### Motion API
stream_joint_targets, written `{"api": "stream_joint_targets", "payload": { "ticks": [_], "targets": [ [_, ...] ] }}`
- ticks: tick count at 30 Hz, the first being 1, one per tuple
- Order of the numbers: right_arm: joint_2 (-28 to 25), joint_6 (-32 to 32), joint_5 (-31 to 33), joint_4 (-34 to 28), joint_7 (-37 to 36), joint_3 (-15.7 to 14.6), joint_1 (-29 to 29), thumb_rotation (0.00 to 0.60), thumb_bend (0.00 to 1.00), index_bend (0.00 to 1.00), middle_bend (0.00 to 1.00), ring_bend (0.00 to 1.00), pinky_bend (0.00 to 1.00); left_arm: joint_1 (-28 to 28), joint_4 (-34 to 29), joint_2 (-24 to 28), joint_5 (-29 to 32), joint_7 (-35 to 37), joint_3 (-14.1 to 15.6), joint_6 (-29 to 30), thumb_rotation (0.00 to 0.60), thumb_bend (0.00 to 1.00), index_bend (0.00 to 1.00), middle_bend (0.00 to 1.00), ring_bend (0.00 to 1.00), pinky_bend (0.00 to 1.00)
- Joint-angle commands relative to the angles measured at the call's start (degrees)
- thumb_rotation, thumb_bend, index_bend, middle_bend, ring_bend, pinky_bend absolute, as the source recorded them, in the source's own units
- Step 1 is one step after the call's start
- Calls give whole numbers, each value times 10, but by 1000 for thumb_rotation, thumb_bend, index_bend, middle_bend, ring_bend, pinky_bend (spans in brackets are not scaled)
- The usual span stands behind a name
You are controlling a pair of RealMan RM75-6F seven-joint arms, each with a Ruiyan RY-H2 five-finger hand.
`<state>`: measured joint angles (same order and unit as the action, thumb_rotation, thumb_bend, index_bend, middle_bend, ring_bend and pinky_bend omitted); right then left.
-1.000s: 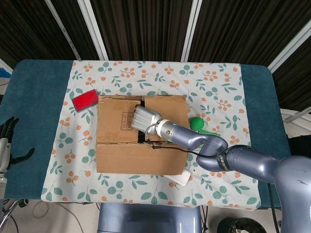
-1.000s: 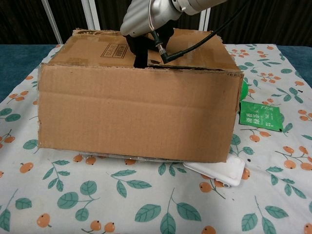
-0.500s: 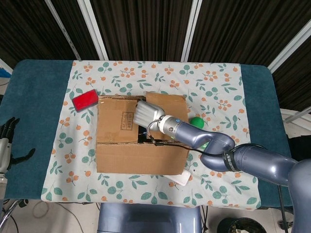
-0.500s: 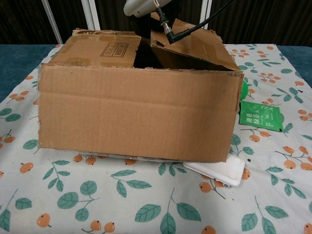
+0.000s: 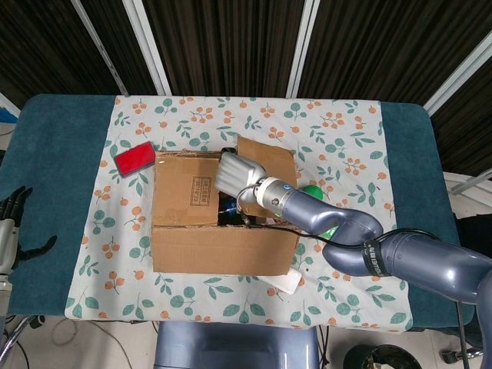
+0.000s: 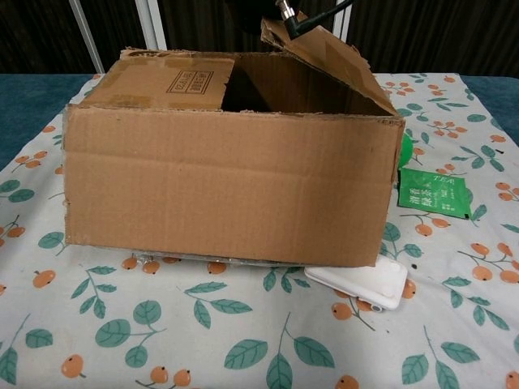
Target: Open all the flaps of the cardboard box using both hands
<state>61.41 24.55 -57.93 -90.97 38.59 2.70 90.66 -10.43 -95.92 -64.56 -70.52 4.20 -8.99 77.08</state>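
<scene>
At the near edge of the floral tablecloth (image 6: 243, 348), a flat white plastic piece (image 6: 361, 285) pokes from under the brown corrugated cardboard box (image 6: 227, 194), which sits mid-table with its long side facing the chest camera. Only the chest view clearly shows the green printed packet (image 6: 434, 194) beside it; only the head view shows the red rectangular block (image 5: 134, 158) beyond the box's far left corner and the dark left hand (image 5: 11, 223), fingers spread and holding nothing, over the table's blue left end. The silver right hand (image 5: 234, 175) is at the raised right flap's free edge; its grasp cannot be told. The left flap (image 5: 187, 192) lies flat.
</scene>
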Motion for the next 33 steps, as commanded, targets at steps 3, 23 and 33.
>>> {"api": "stream_joint_targets", "payload": {
  "ticks": [3,23,33],
  "targets": [
    [-14,12,24,-14,15,-12,13,600,1000,720,593,363,305,0,2,0,-1,-2,0,1,600,206,0,0,0,0],
    [-80,48,132,-63,88,-90,69,600,1000,628,453,265,290,1,2,0,-1,-5,0,-2,600,206,0,0,0,0],
    [-103,66,150,-87,108,-111,77,600,1000,584,422,250,285,1,1,0,-1,-5,-1,-3,600,206,0,0,0,0]
  ]
}}
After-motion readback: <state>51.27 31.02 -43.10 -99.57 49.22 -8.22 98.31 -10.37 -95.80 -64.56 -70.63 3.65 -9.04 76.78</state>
